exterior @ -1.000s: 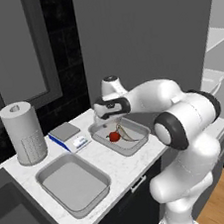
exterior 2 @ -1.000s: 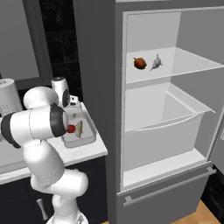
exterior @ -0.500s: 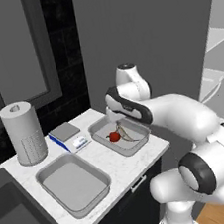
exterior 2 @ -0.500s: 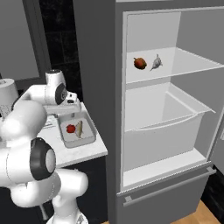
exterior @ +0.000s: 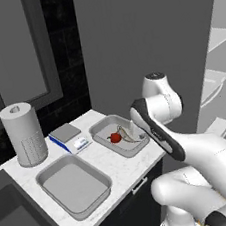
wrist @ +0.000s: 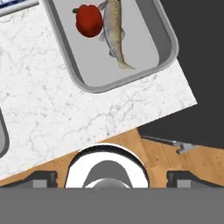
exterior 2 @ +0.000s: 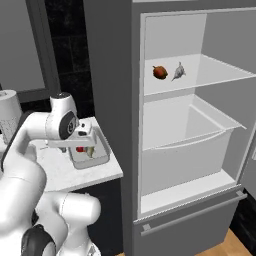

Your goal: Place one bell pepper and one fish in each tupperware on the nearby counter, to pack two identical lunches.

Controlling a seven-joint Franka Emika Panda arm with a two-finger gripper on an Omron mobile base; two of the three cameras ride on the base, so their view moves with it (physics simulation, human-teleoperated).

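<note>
Far tub (exterior: 103,128) packed with pepper (wrist: 89,20) and fish (wrist: 114,30); near tub (exterior: 74,184) bare. Gripper (wrist: 112,178) wide apart, nothing held. Next: reach to fridge shelf (exterior 2: 210,76), approach pepper (exterior 2: 160,72) level, clear of fish (exterior 2: 179,71).

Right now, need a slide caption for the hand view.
Open gripper above counter; red pepper and fish packed in one container.

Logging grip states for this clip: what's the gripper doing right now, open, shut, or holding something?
Gripper: open and empty, above the counter edge; the bell pepper and fish lie in the tupperware.
</note>
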